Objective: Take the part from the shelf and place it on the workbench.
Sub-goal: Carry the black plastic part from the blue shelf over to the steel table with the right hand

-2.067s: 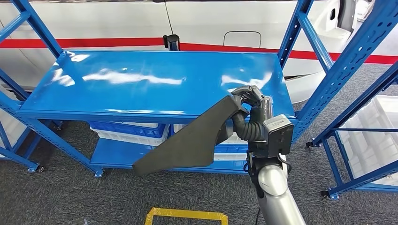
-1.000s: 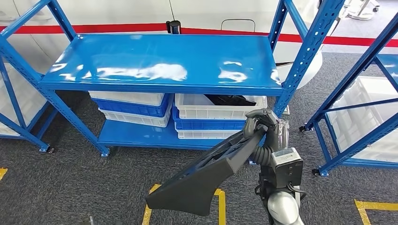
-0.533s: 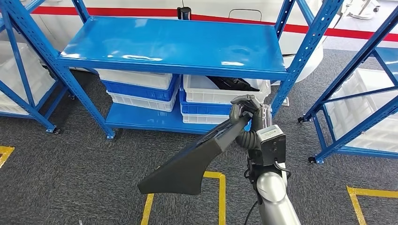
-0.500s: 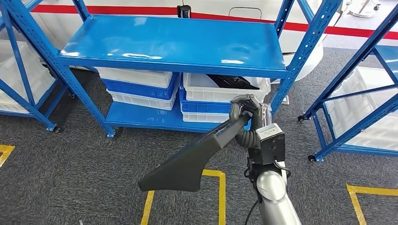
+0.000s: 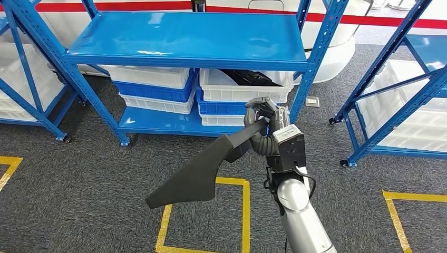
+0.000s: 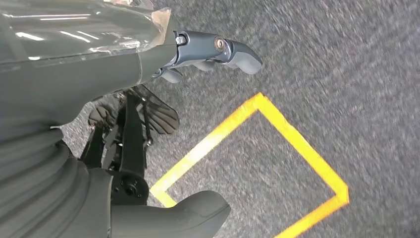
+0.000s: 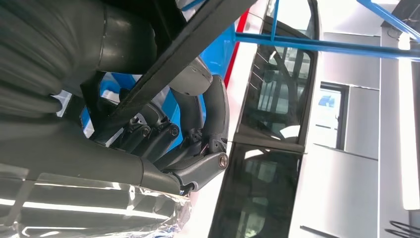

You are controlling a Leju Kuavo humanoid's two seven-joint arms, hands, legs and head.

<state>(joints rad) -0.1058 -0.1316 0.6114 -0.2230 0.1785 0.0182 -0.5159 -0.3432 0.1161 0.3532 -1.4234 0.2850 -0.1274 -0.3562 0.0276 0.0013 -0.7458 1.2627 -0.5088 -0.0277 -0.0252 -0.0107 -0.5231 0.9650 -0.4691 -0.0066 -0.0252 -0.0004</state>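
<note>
Head view: the right hand (image 5: pixel 262 117) is clamped around the narrow end of the part (image 5: pixel 196 171), a long dark grey piece that widens to a flat blade slanting down and to the left, held in the air above the grey carpet floor (image 5: pixel 79 184). Its wide end hangs over a square of yellow floor tape (image 5: pixel 245 211). Behind the hand stands the blue shelf (image 5: pixel 184 39), its upper board bare and glossy. On the lower board sit stacked white and blue crates (image 5: pixel 153 89); the white crate (image 5: pixel 245 89) nearest the hand holds another dark piece (image 5: pixel 245 77). A blue upright post (image 5: pixel 312 58) of the shelf stands just beside the hand, on its right. A second blue rack (image 5: pixel 395 79) with white bins stands well apart at the right, and another at the left edge.

Left wrist view: the left hand (image 6: pixel 208 52) holds nothing, its fingers slightly bent and apart, hanging over the carpet and a yellow tape corner (image 6: pixel 277 148).

Right wrist view: the fingers (image 7: pixel 208 114) wrap around the thin dark edge of the part, with blue shelf metal behind and a white car with dark window glass (image 7: pixel 277 99) beyond.
</note>
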